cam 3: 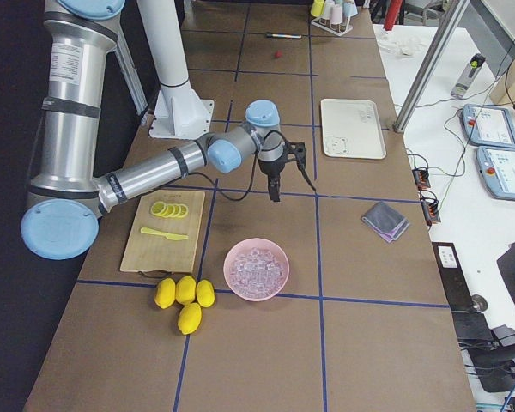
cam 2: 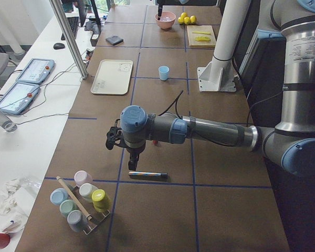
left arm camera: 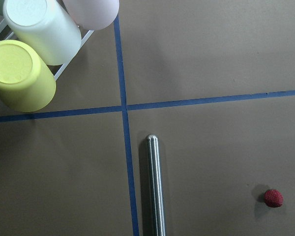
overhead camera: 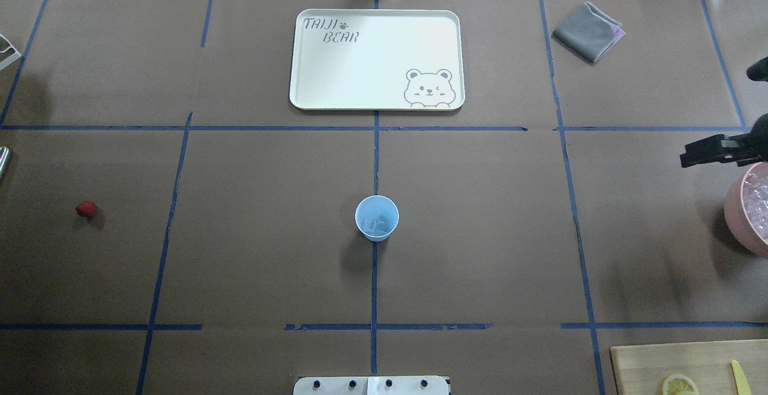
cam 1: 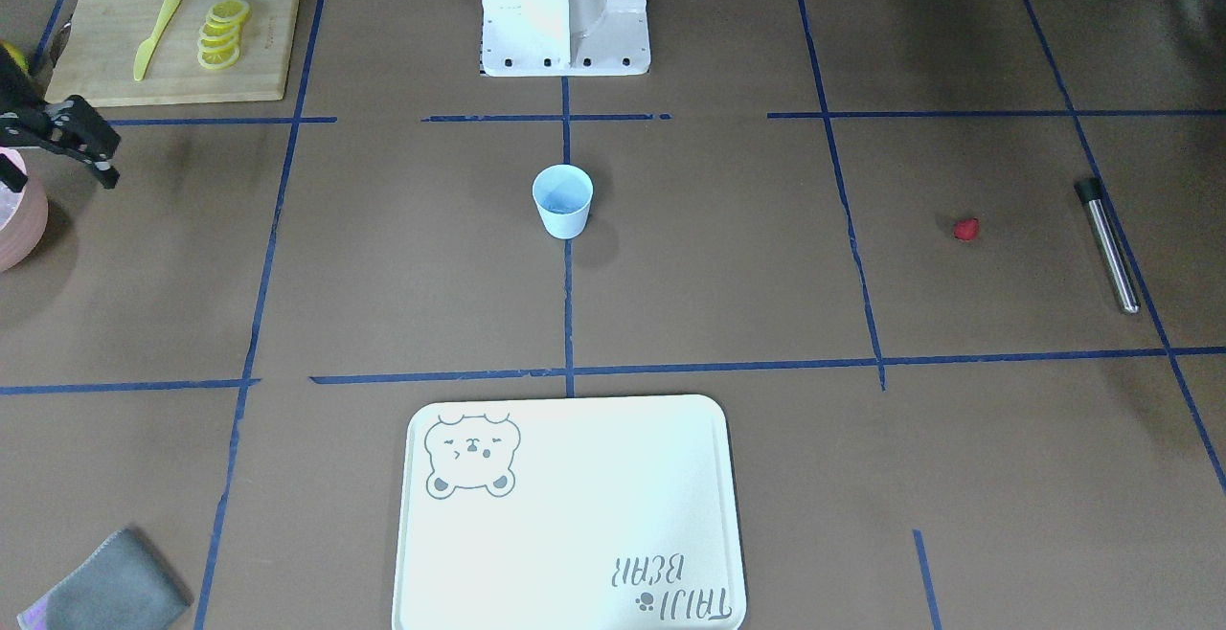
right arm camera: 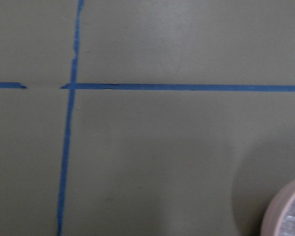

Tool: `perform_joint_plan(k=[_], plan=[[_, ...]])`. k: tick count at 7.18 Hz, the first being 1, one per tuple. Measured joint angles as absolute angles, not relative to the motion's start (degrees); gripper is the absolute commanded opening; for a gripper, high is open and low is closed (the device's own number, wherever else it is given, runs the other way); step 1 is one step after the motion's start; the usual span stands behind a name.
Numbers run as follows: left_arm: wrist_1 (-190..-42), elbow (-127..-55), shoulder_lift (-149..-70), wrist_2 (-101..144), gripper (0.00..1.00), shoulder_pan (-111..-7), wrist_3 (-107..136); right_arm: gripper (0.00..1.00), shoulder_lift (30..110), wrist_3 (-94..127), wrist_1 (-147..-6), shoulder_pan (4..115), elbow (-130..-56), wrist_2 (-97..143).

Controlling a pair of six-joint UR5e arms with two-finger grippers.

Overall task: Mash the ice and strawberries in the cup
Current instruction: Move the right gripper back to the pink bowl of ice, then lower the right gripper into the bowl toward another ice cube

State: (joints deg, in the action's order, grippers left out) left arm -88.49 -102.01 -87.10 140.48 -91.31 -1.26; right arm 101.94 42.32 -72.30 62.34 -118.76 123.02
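Strawberry (overhead camera: 86, 209) is lying bare on the table's left, near the metal rod (cam 1: 1107, 243), well apart from the cup (overhead camera: 377, 218), which is holding ice (overhead camera: 376, 224). Likely soft, light, bruisable; pinching its sides gently looks best. Left gripper (cam 2: 127, 148): open, empty. Right gripper (overhead camera: 696, 155) is looking open, empty, beside the pink bowl (overhead camera: 733, 206).

Upright light-blue cup (overhead camera: 377, 218) with ice (overhead camera: 376, 224) inside; red strawberry (overhead camera: 86, 209) well apart, on table.

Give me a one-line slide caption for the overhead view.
Ice sits in the blue cup at center; strawberry lies far left.
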Motion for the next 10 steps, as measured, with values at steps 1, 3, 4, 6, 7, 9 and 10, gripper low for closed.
perform_joint_plan(k=[1, 3, 4, 6, 7, 9, 10], plan=[[-88.48, -102.55, -87.07, 140.47, 1.00, -91.32, -0.74, 0.99, 105.02, 40.67, -67.30, 65.31, -115.27, 125.96], [-88.43, -103.38, -87.03, 140.45, 1.00, -91.32, -0.03, 0.99, 106.72, 39.68, -63.59, 67.41, -109.45, 128.52], [-88.42, -103.48, -87.02, 140.45, 1.00, -91.32, 0.05, 0.99, 107.26, 39.57, -63.40, 67.59, -107.89, 128.81], [-88.42, -103.53, -87.01, 140.45, 1.00, -91.32, 0.08, 0.99, 108.73, 39.43, -63.43, 67.66, -106.33, 128.64], [-88.42, -103.53, -87.01, 140.45, 1.00, -91.32, 0.09, 0.99, 109.12, 39.20, -63.45, 67.67, -105.52, 128.45], [-88.47, -103.58, -87.01, 140.45, 1.00, -91.32, 0.09, 0.99, 109.23, 38.64, -63.46, 67.62, -103.69, 128.14], [-88.48, -103.56, -87.02, 140.45, 1.00, -91.32, 0.09, 0.98, 109.22, 38.55, -63.46, 67.61, -103.09, 128.04]])
